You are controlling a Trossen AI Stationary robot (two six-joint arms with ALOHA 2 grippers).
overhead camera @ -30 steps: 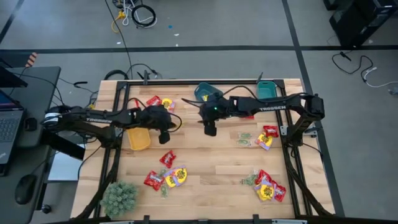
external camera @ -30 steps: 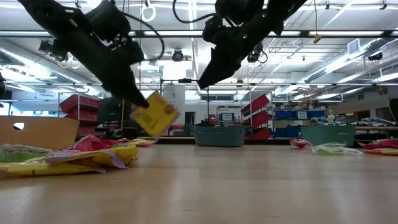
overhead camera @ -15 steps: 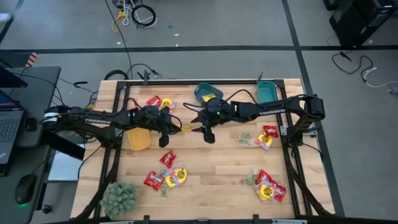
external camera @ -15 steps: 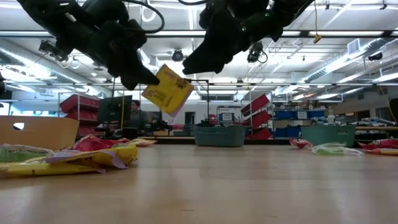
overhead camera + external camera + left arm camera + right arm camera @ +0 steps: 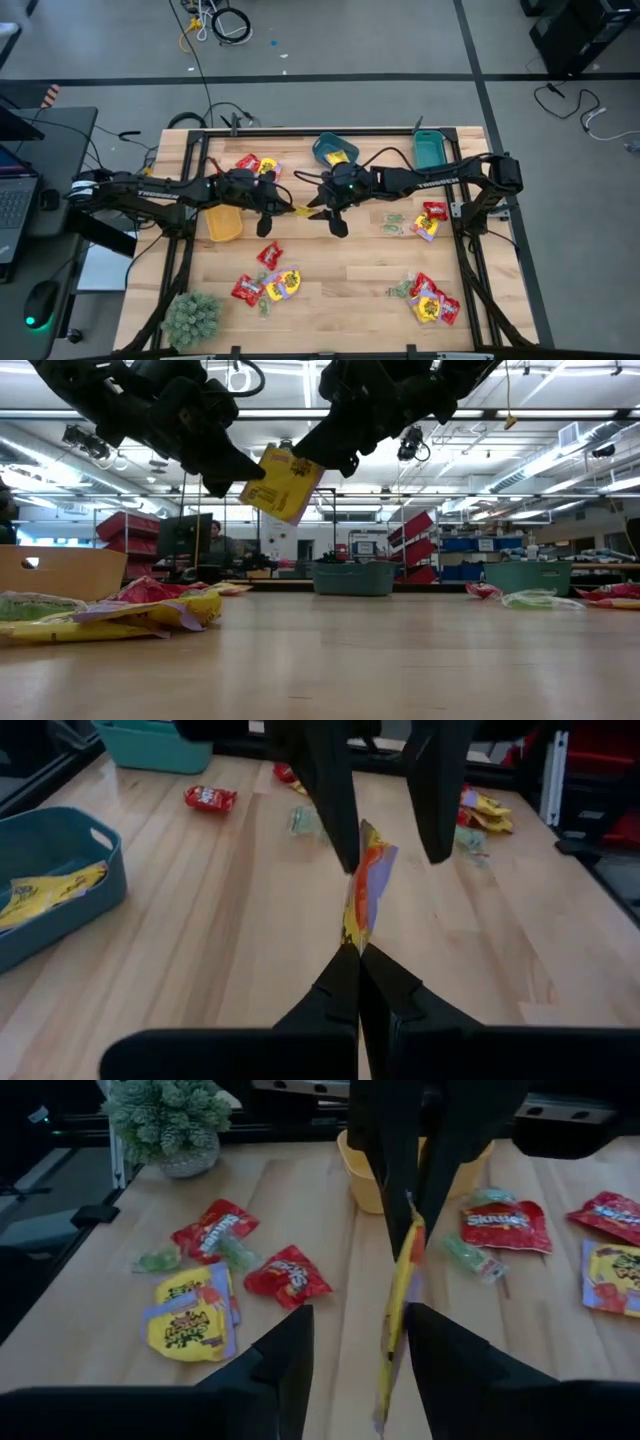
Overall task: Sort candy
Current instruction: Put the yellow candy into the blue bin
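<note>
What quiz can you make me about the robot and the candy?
1. True or false: the left gripper is shut on the yellow packet.
2. Where is that packet? A) flat on the table B) up in the air between the two arms C) inside the yellow bin
3. Fill in: the right gripper is ____ around the packet's free end.

Key
1. True
2. B
3. open
</note>
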